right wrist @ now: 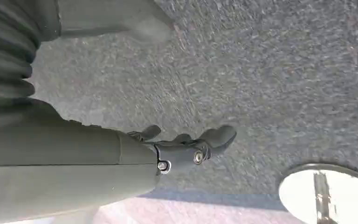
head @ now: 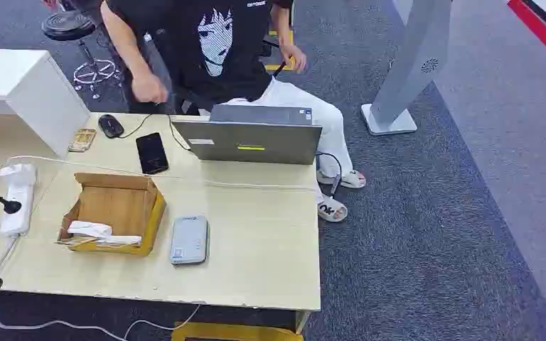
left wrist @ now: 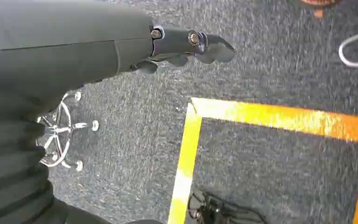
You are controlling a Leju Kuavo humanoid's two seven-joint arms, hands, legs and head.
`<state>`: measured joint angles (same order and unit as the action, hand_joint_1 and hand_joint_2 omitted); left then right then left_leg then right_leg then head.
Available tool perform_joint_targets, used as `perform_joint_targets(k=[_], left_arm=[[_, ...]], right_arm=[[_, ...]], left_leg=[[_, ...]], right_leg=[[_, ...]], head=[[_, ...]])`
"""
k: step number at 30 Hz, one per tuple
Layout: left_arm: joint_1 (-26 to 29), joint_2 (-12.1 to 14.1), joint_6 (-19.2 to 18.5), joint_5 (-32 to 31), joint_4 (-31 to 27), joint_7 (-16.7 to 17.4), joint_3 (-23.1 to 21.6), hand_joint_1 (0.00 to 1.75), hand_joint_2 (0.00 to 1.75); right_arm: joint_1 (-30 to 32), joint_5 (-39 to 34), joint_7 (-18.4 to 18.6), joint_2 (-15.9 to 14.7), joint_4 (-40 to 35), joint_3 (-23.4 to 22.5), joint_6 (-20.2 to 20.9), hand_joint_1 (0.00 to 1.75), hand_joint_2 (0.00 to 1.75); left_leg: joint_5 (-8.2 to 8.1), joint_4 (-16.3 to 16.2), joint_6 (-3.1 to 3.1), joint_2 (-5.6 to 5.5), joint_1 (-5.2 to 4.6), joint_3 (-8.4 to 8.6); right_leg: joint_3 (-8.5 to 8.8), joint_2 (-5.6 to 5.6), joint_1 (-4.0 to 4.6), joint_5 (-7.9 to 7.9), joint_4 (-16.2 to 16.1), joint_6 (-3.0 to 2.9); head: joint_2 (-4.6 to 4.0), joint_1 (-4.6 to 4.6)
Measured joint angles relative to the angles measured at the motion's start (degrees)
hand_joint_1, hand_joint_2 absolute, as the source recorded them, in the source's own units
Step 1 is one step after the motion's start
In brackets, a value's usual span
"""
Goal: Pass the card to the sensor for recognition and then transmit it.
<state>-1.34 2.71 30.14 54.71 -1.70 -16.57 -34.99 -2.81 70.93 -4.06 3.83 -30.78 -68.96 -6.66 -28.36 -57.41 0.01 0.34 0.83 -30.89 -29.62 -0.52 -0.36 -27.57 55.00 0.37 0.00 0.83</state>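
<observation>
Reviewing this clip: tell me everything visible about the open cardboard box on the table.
The cardboard box is a shallow brown carton, open at the top, with its back flap folded upward and a yellow-looking outer side. It sits flat on the light wooden table, toward the robot's left, slightly skewed to the table edge. Inside, near its front wall, lie white papers or cards; what exactly they are cannot be told. A small grey device lies just beside it, close but seemingly apart. No hand touches the box.
</observation>
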Motion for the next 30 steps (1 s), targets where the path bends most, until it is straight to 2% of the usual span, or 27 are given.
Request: perform_joint_targets(k=[3,6,9,10,11,12,13,14,15,16,17,18,19,20,21,22,23,25,26,27,30], left_arm=[[0.0,0.4,1.2,0.5,0.1,-0.4,-0.1,0.0,1.75],[0.3,0.8,1.0,1.4,0.3,-2.8,-0.3,0.0,1.75],[0.6,1.5,1.0,1.7,0.4,-7.0,-0.7,0.0,1.75],[1.3,1.9,2.8,-0.4,-0.3,-9.9,-0.5,0.0,1.75],[3.4,1.9,5.9,-5.6,-4.5,-12.6,1.2,0.0,1.75],[6.7,1.1,7.7,-13.3,-11.9,-12.1,4.2,0.0,1.75],[10.0,0.7,6.9,-22.0,-20.4,-8.9,7.9,0.0,1.75],[12.7,-1.8,4.3,-34.8,-29.7,-2.3,13.6,0.0,1.75],[14.3,-3.8,0.4,-50.2,-36.4,5.5,20.2,0.0,1.75],[15.5,-7.0,-2.7,-66.5,-41.8,10.8,27.3,0.0,1.75],[16.2,-9.2,-4.2,-79.0,-45.9,12.6,33.7,0.0,1.75],[16.4,-10.3,-5.3,-91.6,-50.3,12.5,41.6,0.0,1.75],[16.5,-11.7,-6.4,-100.8,-53.5,12.4,48.7,0.0,1.75],[16.6,-12.5,-7.4,-106.5,-56.4,12.3,54.1,0.0,1.75],[16.9,-13.3,-7.9,-108.7,-59.0,12.2,58.6,0.0,1.75],[17.4,-14.0,-8.4,-107.4,-61.0,12.0,61.3,0.0,1.75],[17.7,-15.3,-8.7,-103.2,-62.9,12.0,64.9,0.0,1.75],[18.6,-17.0,-9.2,-89.8,-65.7,11.6,68.8,0.0,1.75],[18.6,-18.0,-10.0,-85.5,-66.6,11.3,70.5,0.0,1.75],[18.5,-18.5,-11.0,-83.9,-67.6,10.7,72.0,0.0,1.75],[17.4,-19.9,-11.7,-85.5,-69.0,9.1,77.1,0.0,1.75]], right_arm=[[0.7,-0.7,0.5,1.0,-2.0,0.0,1.0,0.0,1.75],[1.6,-1.4,1.4,1.9,-4.1,0.0,2.6,0.0,1.75],[2.4,-1.8,1.7,2.8,-6.2,0.0,4.3,0.0,1.75],[2.6,-1.7,1.7,3.4,-6.8,0.0,4.9,0.0,1.75],[2.6,-1.6,1.7,4.4,-7.7,0.1,5.6,0.0,1.75],[2.6,-1.6,2.0,5.1,-8.5,0.3,5.8,0.0,1.75],[2.6,-1.9,2.2,5.5,-9.0,0.5,5.8,0.0,1.75],[2.8,-2.1,2.6,5.8,-9.4,0.6,5.7,0.0,1.75],[2.9,-2.6,2.7,6.1,-9.7,0.7,5.5,0.0,1.75],[2.9,-2.9,2.9,6.4,-9.9,0.8,5.4,0.0,1.75],[2.8,-3.0,2.9,6.8,-10.0,1.1,5.4,0.0,1.75],[2.8,-3.1,3.0,6.9,-10.2,1.5,5.4,0.0,1.75],[2.9,-3.3,3.1,7.0,-10.5,1.7,5.3,0.0,1.75],[3.1,-3.6,3.1,7.0,-10.8,1.8,5.3,0.0,1.75],[3.3,-3.8,3.2,7.0,-10.9,1.9,5.3,0.0,1.75],[3.5,-3.8,3.3,7.0,-11.0,2.0,5.2,0.0,1.75],[3.5,-3.7,3.3,7.0,-11.2,2.0,5.2,0.0,1.75],[3.5,-3.7,3.3,7.0,-11.6,2.1,5.2,0.0,1.75],[3.5,-3.8,3.3,7.1,-11.7,2.2,5.2,0.0,1.75],[3.5,-4.0,3.3,7.1,-11.7,2.3,5.3,0.0,1.75],[3.4,-5.0,3.3,7.3,-12.1,2.6,5.4,0.0,1.75]], left_leg=[[0.0,0.0,0.0,0.0,0.01,0.0],[0.0,0.0,0.0,0.0,0.0,0.0],[0.0,0.0,0.0,0.01,0.01,-0.02],[0.0,0.0,0.0,0.05,0.0,-0.02],[-0.04,0.0,-0.02,0.11,-0.08,-0.02],[-0.12,0.0,0.1,0.2,-0.25,0.08],[-0.1,0.0,0.13,0.22,-0.64,0.23],[0.05,0.0,0.35,0.14,-0.75,0.11],[0.16,-0.1,0.49,-0.09,-0.72,0.09],[0.18,-0.2,0.49,-0.18,-0.62,-0.23],[0.12,-0.4,0.44,-0.12,-0.35,-0.35],[0.01,-0.5,0.33,-0.05,-0.32,-0.4],[-0.02,-0.5,0.38,0.12,-0.34,-0.33],[-0.02,-0.5,0.39,0.2,-0.37,-0.27],[-0.02,-0.5,0.39,0.2,-0.36,-0.26],[0.01,-0.5,0.4,0.19,-0.32,-0.27],[0.02,-0.5,0.39,0.16,-0.3,-0.28],[0.01,-0.5,0.39,0.15,-0.24,-0.33],[0.01,-0.6,0.4,0.1,-0.25,-0.38],[0.01,-0.6,0.4,0.03,-0.24,-0.41],[0.01,-0.6,0.4,0.03,-0.25,-0.41]], right_leg=[[-0.01,0.0,0.0,0.0,0.0,0.0],[-0.01,0.0,0.0,-0.01,0.0,0.0],[-0.03,0.0,0.0,-0.01,0.1,0.0],[-0.02,0.05,0.0,-0.01,0.1,0.0],[-0.02,0.08,-0.06,-0.01,0.1,0.0],[-0.06,0.16,-0.27,-0.01,0.1,0.0],[-0.23,0.16,-0.61,-0.04,0.1,0.06],[-0.45,0.1,-0.88,-0.17,0.3,0.29],[-0.63,-0.1,-0.9,-0.23,0.5,0.42],[-0.7,-0.16,-0.81,-0.14,0.5,0.43],[-0.76,-0.13,-0.5,0.02,0.4,0.31],[-0.66,-0.1,-0.45,0.06,0.5,0.35],[-0.7,0.04,-0.45,0.07,0.5,0.34],[-0.72,0.09,-0.49,0.08,0.5,0.34],[-0.74,0.1,-0.48,0.08,0.6,0.34],[-0.76,0.11,-0.48,0.07,0.6,0.35],[-0.77,0.09,-0.46,0.06,0.6,0.35],[-0.78,0.09,-0.4,0.05,0.6,0.36],[-0.78,0.05,-0.41,0.03,0.6,0.38],[-0.78,0.0,-0.4,0.01,0.6,0.42],[-0.77,0.02,-0.4,0.01,0.6,0.42]], head=[[0.0,0.0],[0.0,0.0],[0.0,0.04],[0.0,-0.15],[0.0,-0.33],[0.0,-0.26],[0.0,-0.35],[0.0,0.48],[0.0,0.72],[0.0,0.36],[0.0,-0.38],[0.0,-1.03],[0.0,-0.94],[0.0,-0.74],[0.0,-0.61],[0.0,-0.59],[0.0,-0.65],[0.0,-0.68],[0.0,-0.66],[0.0,-0.68],[0.0,-0.66]])
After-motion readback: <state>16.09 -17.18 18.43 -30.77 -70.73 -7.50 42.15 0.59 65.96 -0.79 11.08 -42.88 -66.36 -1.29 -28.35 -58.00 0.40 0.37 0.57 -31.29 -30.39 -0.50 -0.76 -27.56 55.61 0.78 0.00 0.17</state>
